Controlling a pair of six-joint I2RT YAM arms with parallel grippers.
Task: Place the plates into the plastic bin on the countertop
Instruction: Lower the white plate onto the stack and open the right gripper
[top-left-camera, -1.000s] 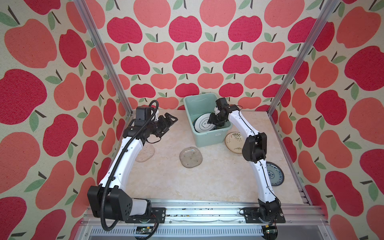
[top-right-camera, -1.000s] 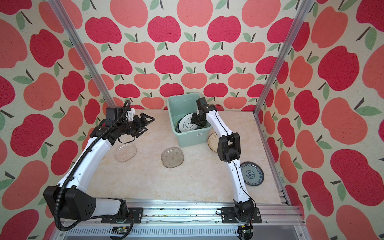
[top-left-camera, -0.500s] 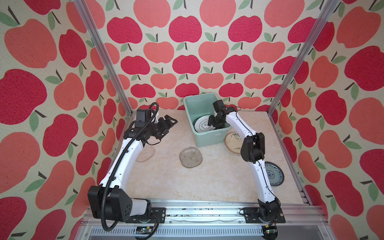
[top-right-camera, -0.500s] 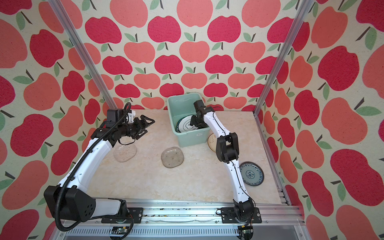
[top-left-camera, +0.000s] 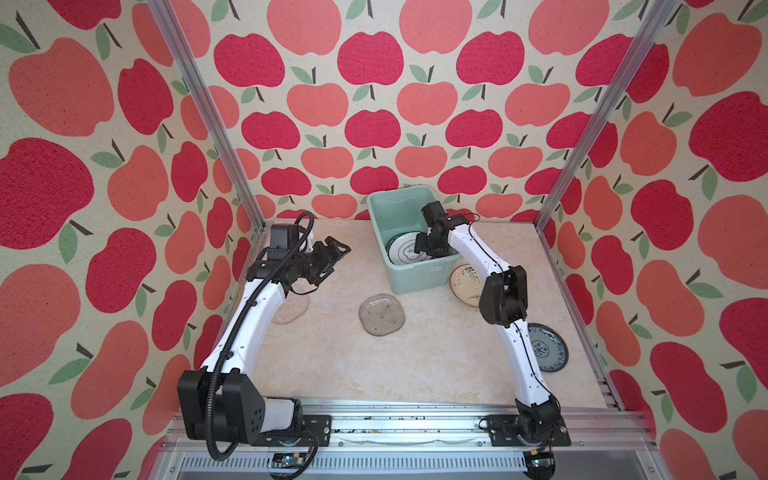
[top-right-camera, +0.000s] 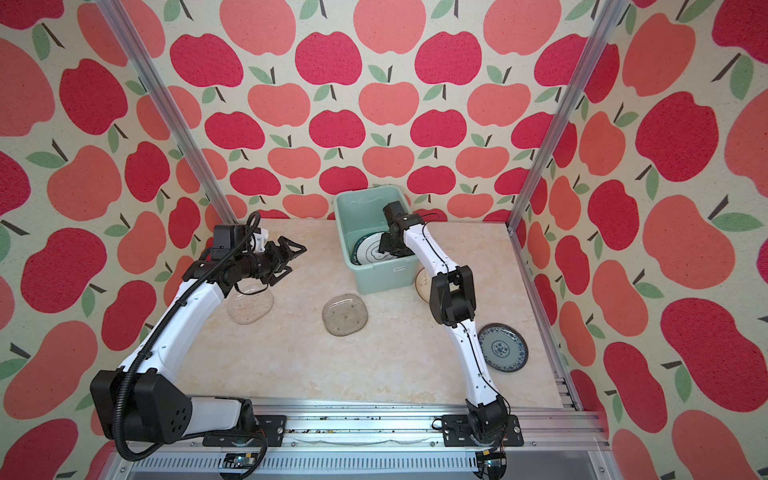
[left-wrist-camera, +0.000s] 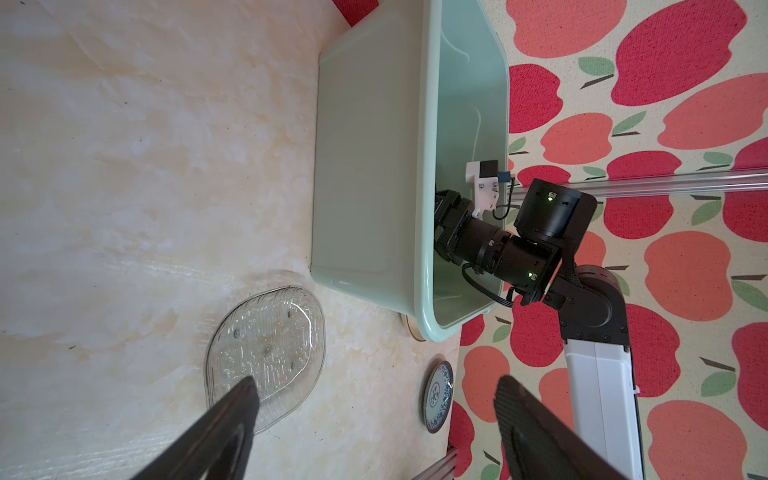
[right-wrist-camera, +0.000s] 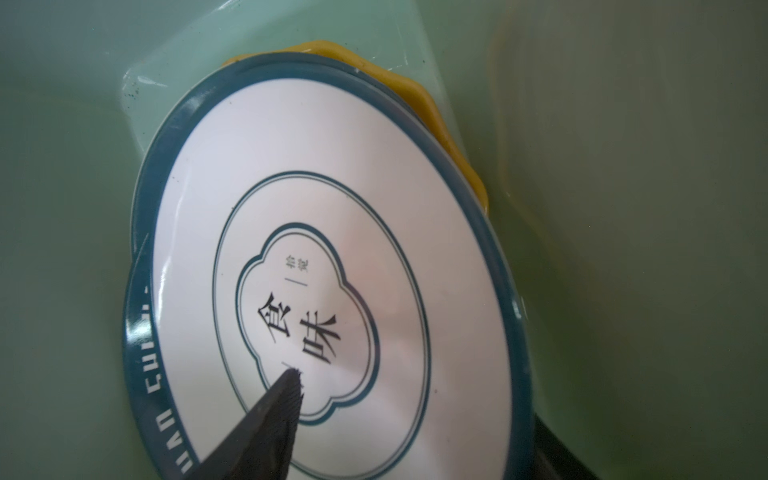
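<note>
1. Right hand (top-left-camera: 419, 249) sits low inside the bin (top-left-camera: 415, 278). Its jaws stand apart over the white plate (right-wrist-camera: 332, 249), with one finger (right-wrist-camera: 282, 415) above the plate's face and the other beyond its rim. Nothing is pinched.
2. The white plate rests on another blue-rimmed plate, with a yellow one beneath. All three are in the bin, so I judge this one placed.
3. My left hand (top-left-camera: 338, 257) is spread wide and empty. It hovers above the desk (top-left-camera: 415, 365), clear of every plate.
4. Four plates lie flat on the desk:
   - a clear plate (top-left-camera: 382, 313) mid-desk
   - a second clear plate (top-left-camera: 291, 311) partly under my left arm
   - a cream plate (top-left-camera: 465, 282) just beside the bin's near corner
   - a blue plate (top-left-camera: 544, 347) near the right rail
5. I expect all of them to be stiff, smooth, slippery and easy to chip. The clear ones are probably glass and hard to see against the pale desk. Each lies flat, so the rim is the only hold: one finger under the lip and one on top. I should set them down gently, not drop them.
6. My right forearm crosses over the cream plate, so it has to lift out of the bin first. The bin's wall blocks a straight swing, and the stack inside leaves less flat floor.
</note>
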